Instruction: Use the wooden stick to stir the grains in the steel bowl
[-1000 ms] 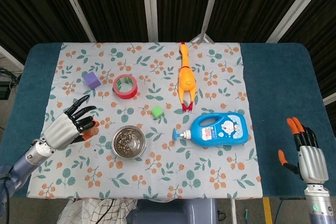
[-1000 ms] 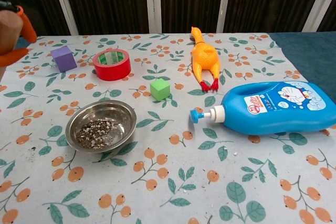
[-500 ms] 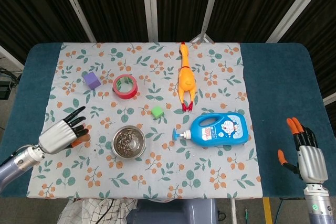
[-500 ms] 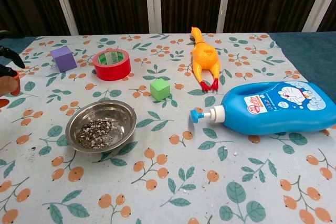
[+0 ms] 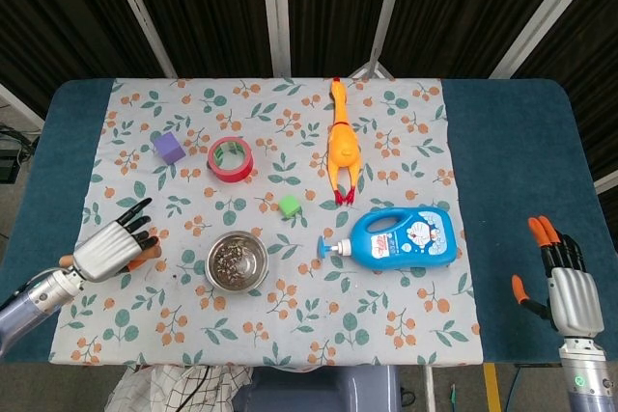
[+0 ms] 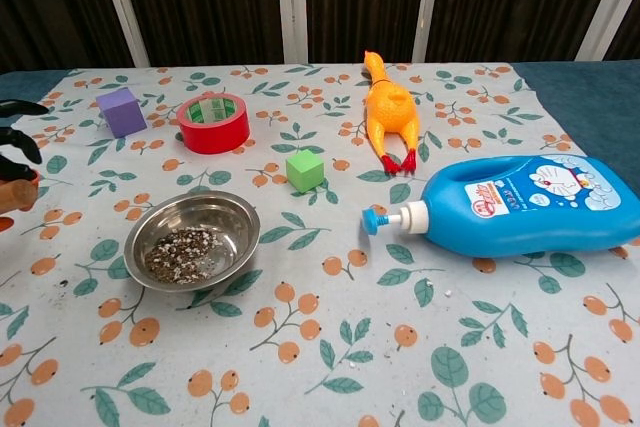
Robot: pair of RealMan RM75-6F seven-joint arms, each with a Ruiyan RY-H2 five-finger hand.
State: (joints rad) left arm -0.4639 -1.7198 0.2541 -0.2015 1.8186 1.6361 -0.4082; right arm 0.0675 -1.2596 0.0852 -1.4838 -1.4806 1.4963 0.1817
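Note:
The steel bowl point(image 5: 237, 261) point(image 6: 192, 239) sits on the floral cloth at the front left, with dark grains point(image 6: 180, 252) in its bottom. My left hand point(image 5: 111, 250) is low over the cloth, well left of the bowl, with its dark fingers spread. It holds the wooden stick point(image 5: 66, 260) under the palm; one brown end point(image 6: 15, 195) shows at the left edge of the chest view. My right hand point(image 5: 570, 288) hovers over the table's front right corner, fingers apart and holding nothing.
A purple cube point(image 5: 168, 148) and a red tape roll point(image 5: 231, 159) lie behind the bowl. A green cube point(image 5: 289, 205), a rubber chicken point(image 5: 341, 145) and a blue detergent bottle point(image 5: 401, 237) on its side lie to its right.
My left hand has dropped from a raised pose down to the cloth and drifted left, away from the bowl, with the stick. The right hand has not moved.

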